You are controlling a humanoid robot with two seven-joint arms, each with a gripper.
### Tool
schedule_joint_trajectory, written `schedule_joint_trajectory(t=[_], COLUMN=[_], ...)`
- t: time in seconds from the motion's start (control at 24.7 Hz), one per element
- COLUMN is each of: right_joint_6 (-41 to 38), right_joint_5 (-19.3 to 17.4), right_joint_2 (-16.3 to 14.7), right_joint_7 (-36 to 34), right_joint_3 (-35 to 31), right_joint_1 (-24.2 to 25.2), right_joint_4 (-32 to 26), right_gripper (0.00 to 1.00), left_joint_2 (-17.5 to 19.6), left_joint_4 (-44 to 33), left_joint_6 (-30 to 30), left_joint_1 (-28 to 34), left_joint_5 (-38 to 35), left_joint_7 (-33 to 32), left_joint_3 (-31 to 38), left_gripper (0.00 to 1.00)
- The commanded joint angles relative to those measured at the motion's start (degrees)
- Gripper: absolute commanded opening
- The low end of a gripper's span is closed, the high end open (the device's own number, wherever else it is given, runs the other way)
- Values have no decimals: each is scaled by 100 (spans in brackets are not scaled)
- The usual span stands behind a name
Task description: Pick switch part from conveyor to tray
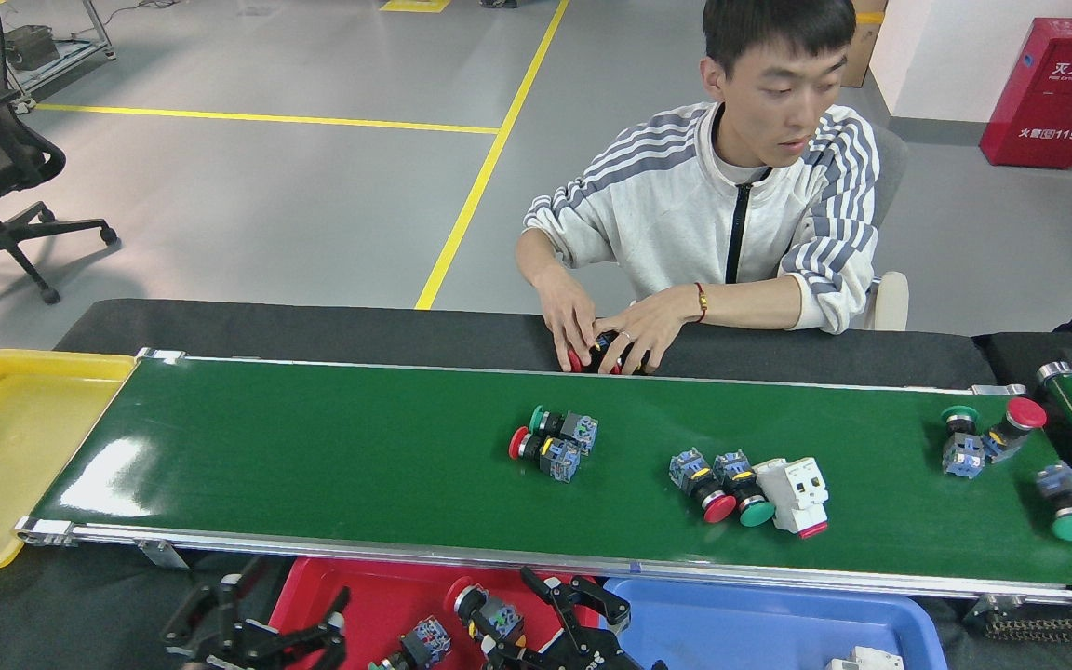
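Two tools hang over the red tray [313,596]: the right tool [536,623] has released a red-capped switch part [489,609]; the left tool [266,633] spreads empty. Next comes a reach up to the conveyor [313,456] beyond them.

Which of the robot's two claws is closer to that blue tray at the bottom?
The right gripper. It hangs over the red tray, open beside a red-capped switch part, just left of the blue tray. The left gripper is farther left, at the red tray's outer edge.
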Motion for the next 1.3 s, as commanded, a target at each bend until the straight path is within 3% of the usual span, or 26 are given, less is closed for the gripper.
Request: schedule_joint_trajectory(t=[0.0, 0.08, 0.28, 0.37, 0.49, 0.73, 0.89, 1.18, 1.26], right_joint_6=[39, 417, 2957, 3211, 3220, 3185, 3053, 2772, 2781], right_joint_5=[-6, -32, -41, -120, -401, -480, -471, -463, -463], right_joint_2=[41, 58, -91, -232, -206, -250, -267, -12, 120], right_joint_7=[-70, -184, -1441, -1774, -1924, -1546, -887, -421, -368], right_joint_3=[-26, -210, -817, -1177, -1625, -1467, -1107, -1098, -1098], right_joint_1=[-16, 90, 969, 1381, 1505, 863, 240, -481, -736], right_joint_4=[-117, -328, -566, -566, -530, -205, 93, 630, 893], right_gripper=[99, 99, 99, 99, 99, 99, 99, 99, 93], left_joint_2=[73, 81, 81, 81, 81, 46, 46, 37, 37], left_joint_4=[-53, -71, -88, -80, -80, 79, 983, 2364, 2557], left_joint_6=[60, -195, -371, -415, -415, -63, 367, 394, 385], left_joint_1=[37, 186, 362, 362, 257, -754, -1632, -2705, -2872], left_joint_5=[241, 259, 267, 250, 232, -532, -568, -497, -436], left_joint_7=[328, 363, 390, 381, 381, 284, 109, 38, 29], left_joint_3=[141, 238, 290, 255, 88, -1072, -1783, -1960, -1968], left_gripper=[100, 100, 100, 100, 100, 100, 100, 100, 100])
